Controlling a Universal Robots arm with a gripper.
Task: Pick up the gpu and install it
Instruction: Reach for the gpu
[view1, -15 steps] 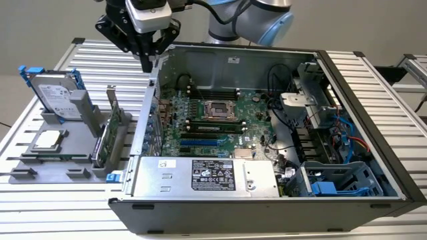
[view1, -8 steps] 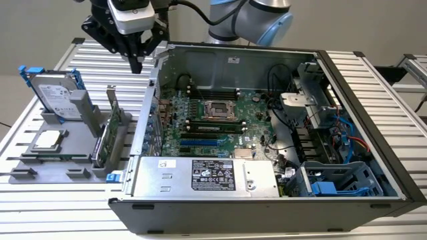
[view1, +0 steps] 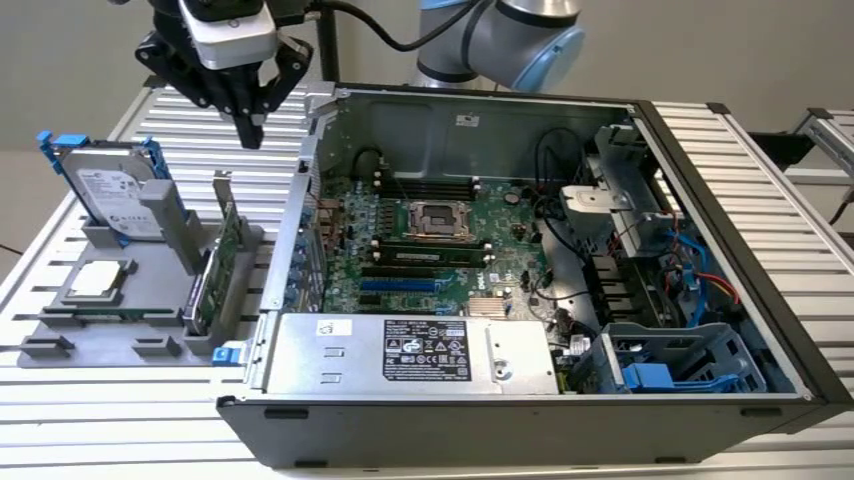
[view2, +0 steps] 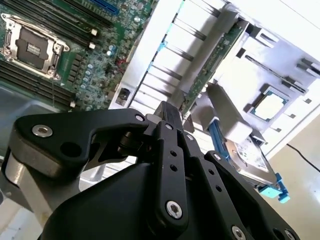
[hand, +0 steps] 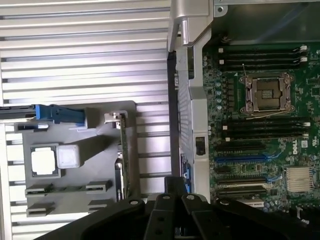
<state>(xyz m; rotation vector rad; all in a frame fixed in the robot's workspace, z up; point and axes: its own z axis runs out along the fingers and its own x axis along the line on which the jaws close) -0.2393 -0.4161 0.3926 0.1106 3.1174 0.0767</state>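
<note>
My tool (view1: 251, 133) hangs pinched shut and empty above the worktop (view1: 107, 420) near the gpu (view1: 218, 262), which stands on edge in its grey rack (view1: 140, 270) beside the case (view1: 507, 430), I guess so its top edge is easy to grab.

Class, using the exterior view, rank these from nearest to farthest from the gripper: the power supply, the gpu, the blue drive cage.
1. gpu, upright in the grey holder on the exterior view's left, below the gripper.
2. power supply, silver box in the middle foreground.
3. blue drive cage, exterior view's lower right.
</note>
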